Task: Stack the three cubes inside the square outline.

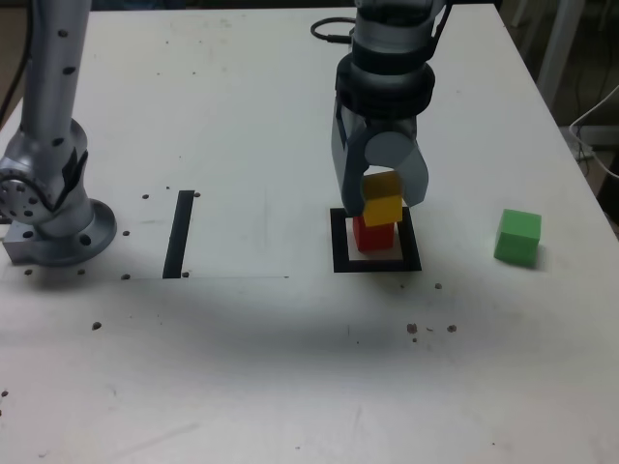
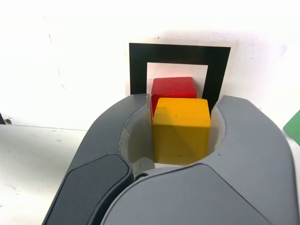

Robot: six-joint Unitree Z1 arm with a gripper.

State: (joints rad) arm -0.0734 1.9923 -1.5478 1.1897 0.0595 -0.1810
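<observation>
Partly hidden, yellow cube (image 2: 180, 129) clamped in pincer (image 1: 384, 193) over red cube (image 2: 173, 87); green cube (image 1: 517, 237) apart, cropped in wrist view

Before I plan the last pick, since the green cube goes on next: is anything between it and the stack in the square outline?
Nothing lies on the table between the green cube and the square outline. But the gripper is around the yellow cube above the red cube, blocking the stack's top.

The table (image 1: 242, 367) is seen from above and in front in the exterior view, at some distance. The wrist view is taken close, looking down past the hand (image 2: 180, 140). The square outline (image 1: 376, 242) is shared by both.
</observation>
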